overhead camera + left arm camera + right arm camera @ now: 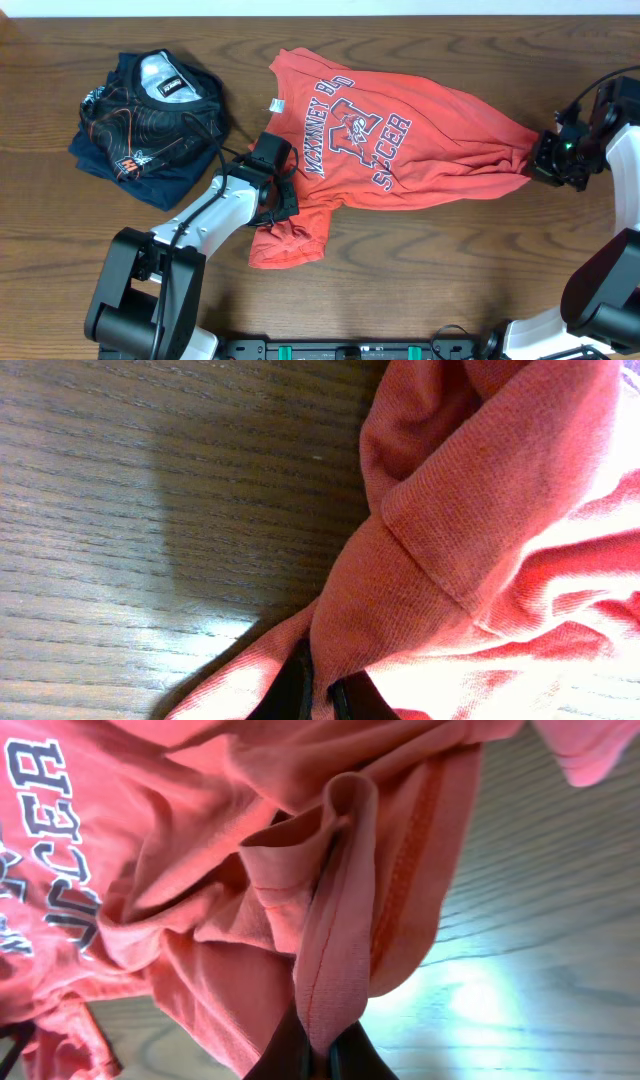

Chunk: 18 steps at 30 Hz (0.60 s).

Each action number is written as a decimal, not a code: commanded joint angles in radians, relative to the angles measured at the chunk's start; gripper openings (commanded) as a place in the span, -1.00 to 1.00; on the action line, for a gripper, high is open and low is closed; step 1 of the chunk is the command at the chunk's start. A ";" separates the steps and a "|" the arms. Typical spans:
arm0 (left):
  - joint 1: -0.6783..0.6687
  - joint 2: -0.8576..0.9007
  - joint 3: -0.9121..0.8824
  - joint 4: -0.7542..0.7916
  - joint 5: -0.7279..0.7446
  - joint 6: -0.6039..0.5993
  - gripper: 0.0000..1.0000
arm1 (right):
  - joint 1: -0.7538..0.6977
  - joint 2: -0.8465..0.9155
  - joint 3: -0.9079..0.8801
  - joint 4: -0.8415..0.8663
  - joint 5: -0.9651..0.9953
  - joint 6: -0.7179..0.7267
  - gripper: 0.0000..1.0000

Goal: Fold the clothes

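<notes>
Coral-red short-sleeved cotton T-shirt (400,140) lies on the brown wooden desk (450,270), strung between both hands: left hand (320,695) clamped on a hemmed edge, right hand (325,1055) pinching the opposite bunched hem (both gripping fabric).

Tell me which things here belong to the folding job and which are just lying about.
In the job: coral-red short-sleeved cotton T-shirt; left gripper, right gripper, both pinching it.
Lying about: dark navy garment with orange line print.

even light; glare on shirt (590,530) in wrist cams.
</notes>
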 commanded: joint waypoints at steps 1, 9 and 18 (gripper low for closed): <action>0.004 0.006 -0.008 -0.003 -0.012 -0.001 -0.87 | -0.003 0.025 -0.002 -0.004 0.055 -0.024 -0.94; 0.004 0.006 -0.008 -0.001 -0.012 -0.001 -0.87 | 0.001 0.049 -0.001 -0.168 0.008 -0.073 -0.85; 0.004 0.006 -0.008 0.002 -0.012 -0.001 -0.86 | 0.001 0.049 0.001 -0.335 0.006 -0.080 -0.82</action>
